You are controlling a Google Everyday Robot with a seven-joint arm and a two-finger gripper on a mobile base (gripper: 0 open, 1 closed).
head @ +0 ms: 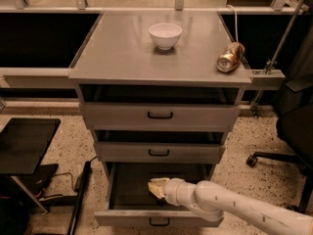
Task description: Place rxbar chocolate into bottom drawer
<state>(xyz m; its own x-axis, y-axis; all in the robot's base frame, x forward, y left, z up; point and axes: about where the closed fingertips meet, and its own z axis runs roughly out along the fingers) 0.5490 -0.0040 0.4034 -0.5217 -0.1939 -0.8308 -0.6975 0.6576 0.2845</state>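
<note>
The bottom drawer [122, 218] is pulled open; its dark inside faces up. My gripper [157, 187], cream-coloured at the tip of the white arm [230, 207], reaches in from the right and sits low inside the drawer, near its middle. The rxbar chocolate does not show; the gripper tip and the dark drawer floor hide whatever lies there.
A white bowl [165, 35] and a gold-silver can [230, 57] lying on its side rest on the cabinet top [122, 58]. The top drawer [160, 115] and middle drawer [159, 152] stand slightly ajar. A black chair [293, 131] is at right, a black stand [24, 143] at left.
</note>
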